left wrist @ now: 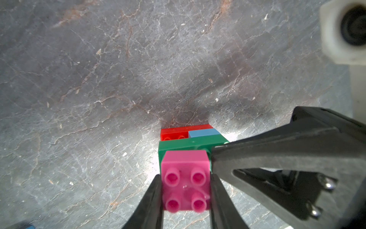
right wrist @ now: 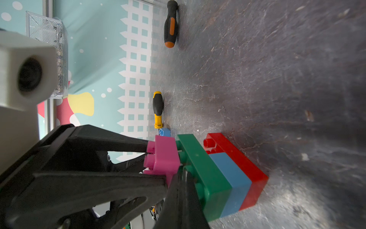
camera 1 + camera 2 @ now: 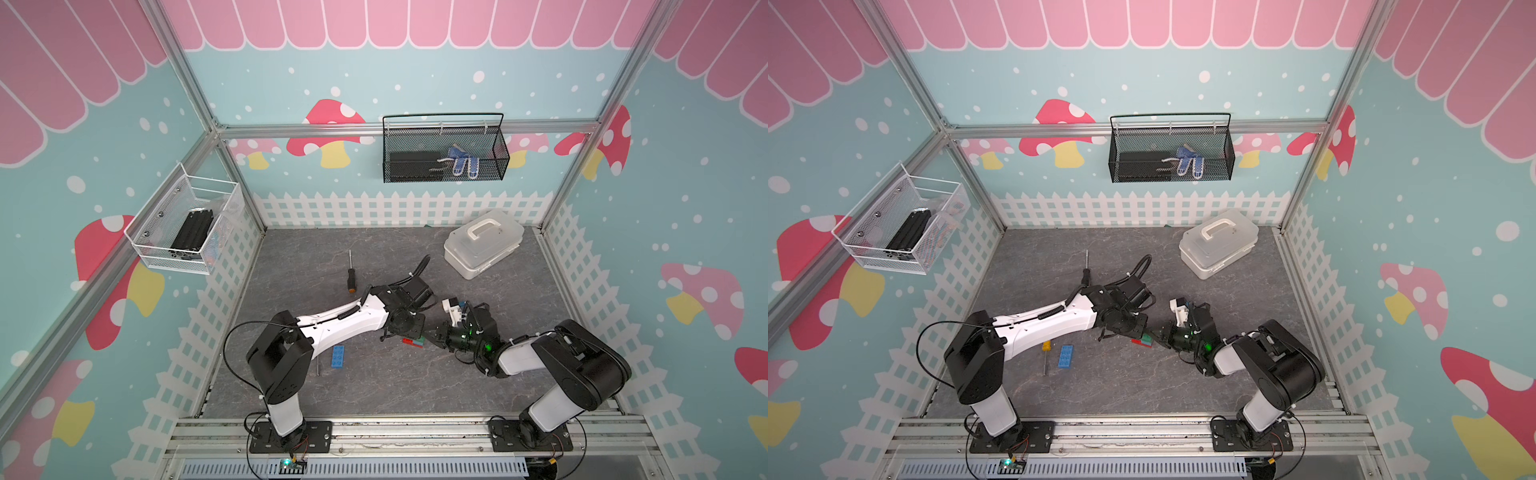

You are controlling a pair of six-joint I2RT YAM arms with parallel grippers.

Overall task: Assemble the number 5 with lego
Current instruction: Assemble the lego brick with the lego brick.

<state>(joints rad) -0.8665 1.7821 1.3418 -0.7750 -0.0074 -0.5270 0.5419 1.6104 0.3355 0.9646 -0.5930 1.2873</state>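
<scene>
Stacked colours ran pink brick [image 1: 185,178], green brick [image 2: 206,178], short blue brick [image 2: 231,178], red brick [image 2: 243,158]; the long blue brick [image 3: 338,356] was blue all over. The tabletop [image 1: 99,79] was dark grey with pale, rusty veins. A screwdriver [image 2: 170,25] was black and orange.

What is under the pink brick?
A long green brick sits just under the pink brick, then a short blue brick, and a long red brick at the bottom on the table. The green studs beneath the pink one still show.
</scene>
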